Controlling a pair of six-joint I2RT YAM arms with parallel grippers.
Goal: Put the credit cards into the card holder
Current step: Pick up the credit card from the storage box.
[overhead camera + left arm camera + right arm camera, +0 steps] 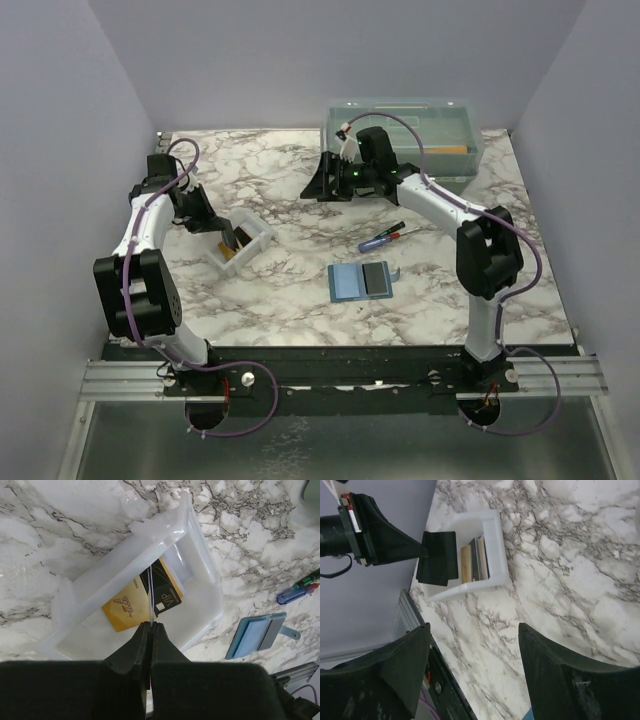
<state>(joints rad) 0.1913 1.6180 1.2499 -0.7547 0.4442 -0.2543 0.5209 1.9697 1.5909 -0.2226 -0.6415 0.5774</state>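
Marble table (300,310): we judged its slick top a poor place to drop a thin card, since one lying flat there would be hard to pinch again.
Lidded box (400,115): it stood at the far edge, well apart from the work, and we saw no hazard in it.
Right gripper (472,640): its fingers were spread wide and held nothing, facing the tray. We judged that a handover could fail if they closed off-centre.
Left gripper (150,626): its fingers were pressed together on the held card, above the tray.
Clear-white tray (200,555): it looked light and unsecured, so a card corner catching its wall could drag or tip it.
Card holder (360,281): it lay open near the table's middle, well apart from the tray. We expected it to slide under an inserted card.
Screwdriver (382,238): it lay just beyond the holder and could be knocked on approach.
Held card (438,557): it was dark and pinched by one edge only, so we thought it might pivot or slip.
Gold card (127,611), black VIP card (167,594): they overlapped inside the tray.
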